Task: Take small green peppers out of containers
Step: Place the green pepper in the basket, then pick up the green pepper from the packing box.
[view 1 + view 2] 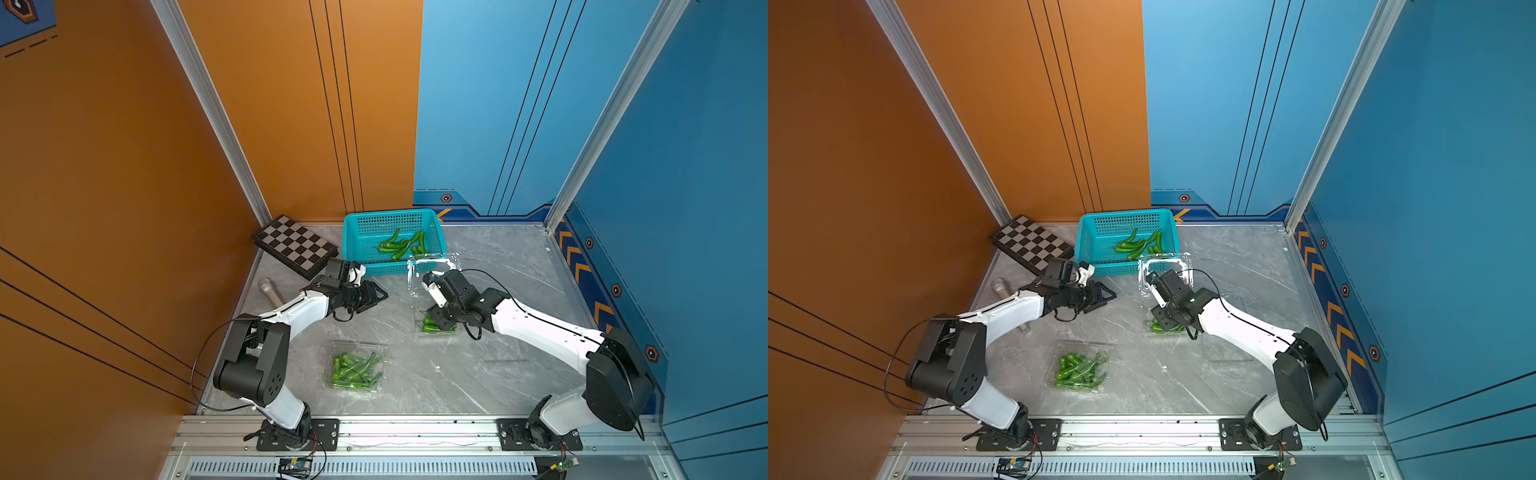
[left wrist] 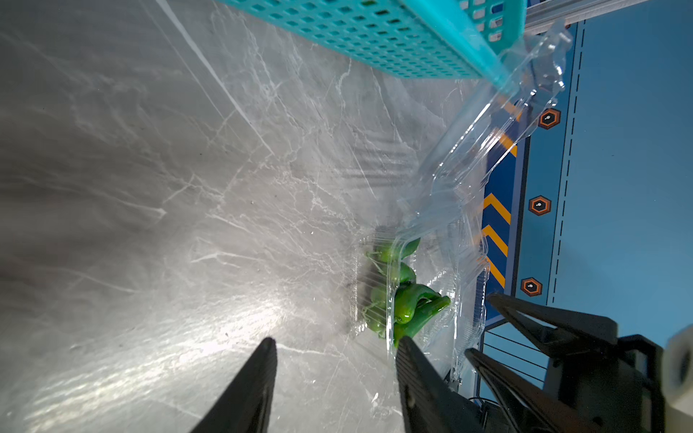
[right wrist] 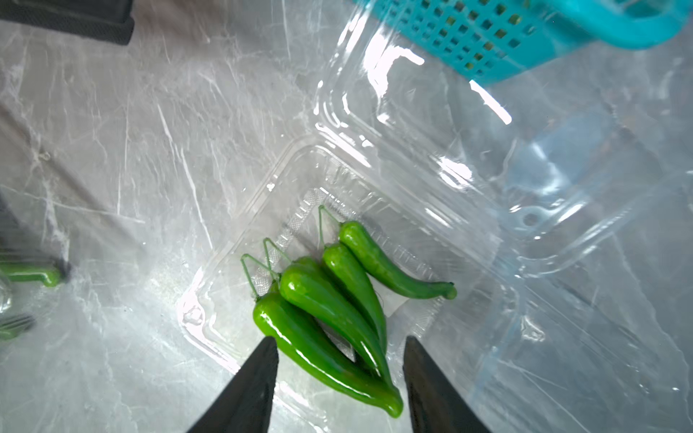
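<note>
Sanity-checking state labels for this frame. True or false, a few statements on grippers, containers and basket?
1. Basket holds peppers. True.
2. Right gripper grips a pepper. False: jaws open over the peppers in the open container.
3. Front container is open. False: lid shut, peppers inside.
4. Left gripper is empty. True.

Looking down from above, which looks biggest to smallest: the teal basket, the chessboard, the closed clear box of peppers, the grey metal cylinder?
In a top view:
teal basket
chessboard and closed clear box of peppers: about alike, and the box lies nearer the camera, so unranked
grey metal cylinder, partly hidden
</note>
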Motion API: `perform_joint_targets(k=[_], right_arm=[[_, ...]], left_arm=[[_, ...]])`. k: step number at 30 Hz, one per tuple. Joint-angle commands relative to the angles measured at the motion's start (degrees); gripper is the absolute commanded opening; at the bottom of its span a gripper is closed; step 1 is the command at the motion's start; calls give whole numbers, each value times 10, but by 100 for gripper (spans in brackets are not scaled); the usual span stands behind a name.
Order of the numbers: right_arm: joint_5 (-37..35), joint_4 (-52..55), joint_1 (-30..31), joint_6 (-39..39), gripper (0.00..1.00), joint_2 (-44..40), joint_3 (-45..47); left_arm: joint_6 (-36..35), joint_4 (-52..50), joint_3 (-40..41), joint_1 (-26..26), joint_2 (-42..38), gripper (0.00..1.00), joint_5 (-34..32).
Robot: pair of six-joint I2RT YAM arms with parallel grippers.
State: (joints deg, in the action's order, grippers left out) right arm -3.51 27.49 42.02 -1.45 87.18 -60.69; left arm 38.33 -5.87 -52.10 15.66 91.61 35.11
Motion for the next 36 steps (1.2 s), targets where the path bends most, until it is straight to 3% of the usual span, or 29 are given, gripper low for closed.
perform_joint_targets(k=[1, 12, 36], right_arm=[[-14, 20, 15, 3, 57, 18, -1], [-37, 17, 17, 27, 55, 80, -26], [18, -4, -37, 39, 44, 154, -51]], left_arm=[[-13, -6, -15, 8, 1, 54, -6], [-10, -2, -2, 13, -7, 55, -9], [-7, 1, -3, 12, -8, 54, -10]])
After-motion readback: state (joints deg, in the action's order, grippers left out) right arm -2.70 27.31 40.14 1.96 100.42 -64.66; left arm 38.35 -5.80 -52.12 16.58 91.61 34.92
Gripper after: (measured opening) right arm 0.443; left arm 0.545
